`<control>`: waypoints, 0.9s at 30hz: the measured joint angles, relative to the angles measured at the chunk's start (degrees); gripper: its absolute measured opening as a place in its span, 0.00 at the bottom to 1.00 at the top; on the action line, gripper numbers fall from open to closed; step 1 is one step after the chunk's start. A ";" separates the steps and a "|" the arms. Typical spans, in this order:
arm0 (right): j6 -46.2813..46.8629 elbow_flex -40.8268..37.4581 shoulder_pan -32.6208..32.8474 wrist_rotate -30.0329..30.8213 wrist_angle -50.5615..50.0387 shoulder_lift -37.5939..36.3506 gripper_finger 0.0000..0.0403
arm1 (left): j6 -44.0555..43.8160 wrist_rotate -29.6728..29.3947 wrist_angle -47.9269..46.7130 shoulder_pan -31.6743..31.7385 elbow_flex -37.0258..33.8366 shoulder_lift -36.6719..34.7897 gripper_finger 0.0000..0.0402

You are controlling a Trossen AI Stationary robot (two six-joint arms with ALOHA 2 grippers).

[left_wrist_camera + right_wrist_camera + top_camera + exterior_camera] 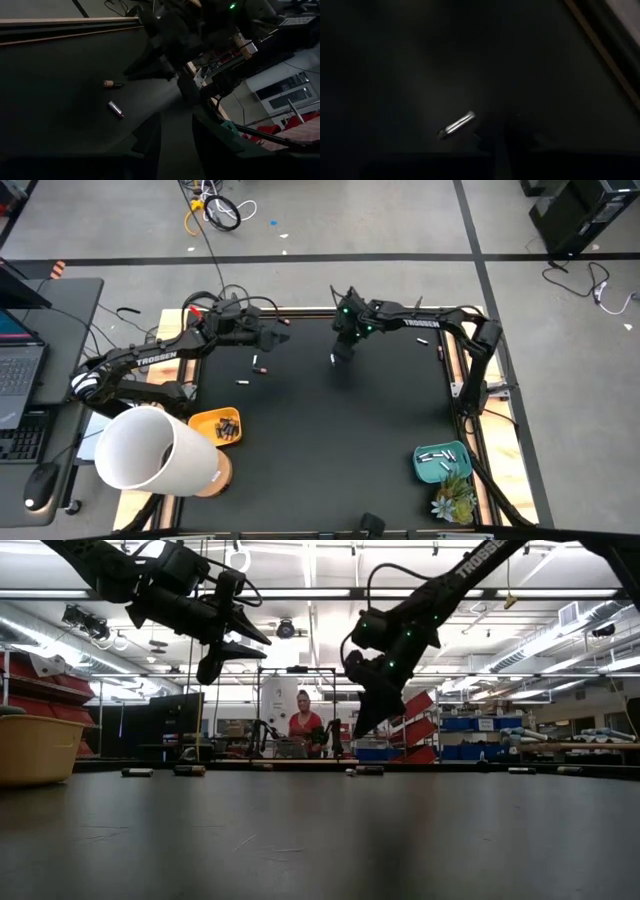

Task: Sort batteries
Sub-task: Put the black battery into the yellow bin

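While both arms hang over the far half of the worktop (330,450), the sorting looks partly done, as far as I can judge. Taking the teal tray (441,463) as my landmark, at the near right corner: it already holds a few pale batteries (437,456). Straight across the mat from it, at the near left, a yellow tray (214,426) holds some dark ones.

Loose cells remain well up the mat from the teal tray. Two (258,363) lie by the right arm, a dark copper-ended one (111,84) and a paler one (116,110) in the wrist view. Another silver battery (456,124) lies just beside the right pincer (340,356), far diagonally from the teal tray. A further speck sits near the right edge, too small to call.

The left pincer (272,338) hovers with its fingers (150,134) clearly parted and empty. The right pincer's fingers are nearly shut, and they do not touch the silver cell.

So several cells are left to pick up.
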 joint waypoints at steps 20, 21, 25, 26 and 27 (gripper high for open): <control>23.84 -29.36 4.83 12.14 32.58 -22.32 0.08 | 0.79 3.60 -0.35 0.00 0.00 0.00 0.31; 25.35 -31.07 6.03 14.43 32.98 -24.31 0.08 | 1.24 3.79 -0.38 0.00 0.00 0.00 0.31; 31.37 -39.12 10.49 20.50 37.00 -29.22 0.07 | 2.47 4.38 -0.37 0.00 0.00 0.00 0.31; 31.93 -41.09 11.31 21.35 39.69 -29.79 0.07 | 2.50 4.38 -0.35 0.00 0.00 0.00 0.31; 32.00 -42.80 11.98 22.15 43.09 -30.04 0.07 | 2.46 4.38 -0.35 0.00 0.00 0.00 0.31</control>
